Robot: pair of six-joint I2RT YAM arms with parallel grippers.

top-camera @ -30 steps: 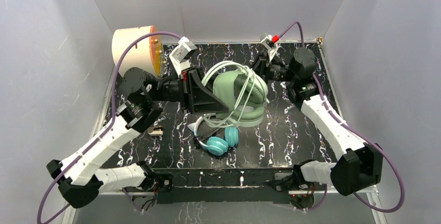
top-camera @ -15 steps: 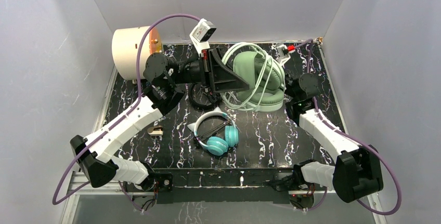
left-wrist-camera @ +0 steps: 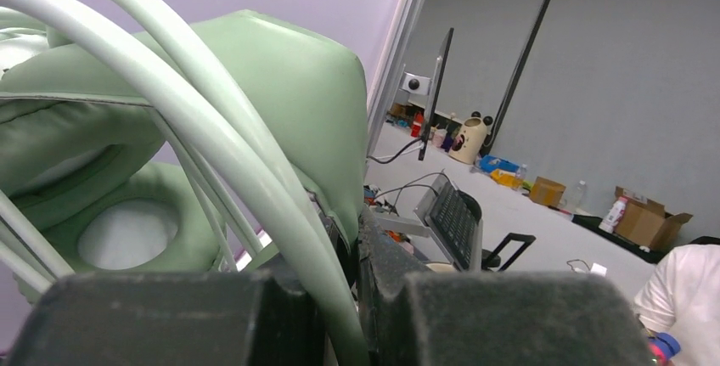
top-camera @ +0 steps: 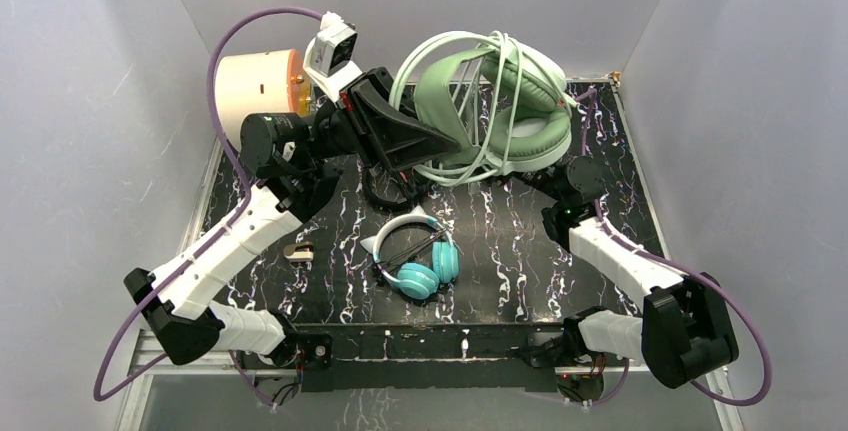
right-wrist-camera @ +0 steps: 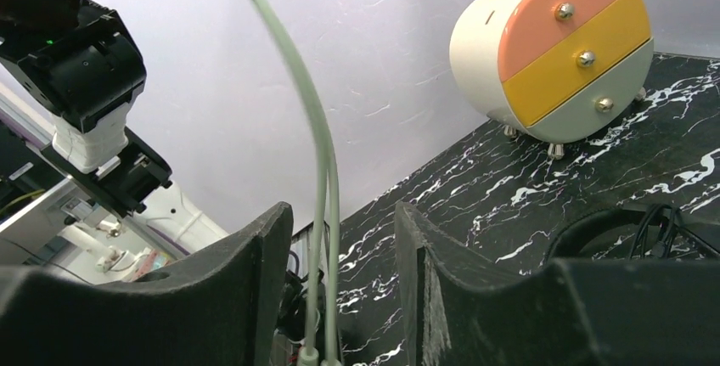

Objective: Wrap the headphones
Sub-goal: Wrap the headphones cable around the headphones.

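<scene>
My left gripper [top-camera: 432, 144] is shut on the pale sage-green headphones [top-camera: 500, 101] and holds them high over the back of the table, light cable looped round them. In the left wrist view the jaws of that gripper [left-wrist-camera: 357, 247] pinch a thick cable loop against the green band [left-wrist-camera: 289, 86]. My right gripper [right-wrist-camera: 344, 213] stands open. The light cable [right-wrist-camera: 318, 145] runs down between its fingers without being pinched. The teal headphones [top-camera: 420, 266] with a white band lie at mid-table. The black headphones [top-camera: 385, 189] lie partly hidden under the left gripper.
A round cream drawer unit [top-camera: 255, 91] with orange, yellow and pale drawers [right-wrist-camera: 560, 52] stands at the back left. A small tan object [top-camera: 298, 250] lies on the black marbled table [top-camera: 500, 261] near the left arm. Grey walls close in on three sides.
The left gripper has lifted the green headphones up and toward the back right. The right gripper has opened off the cable and now sits under the raised headphones.
</scene>
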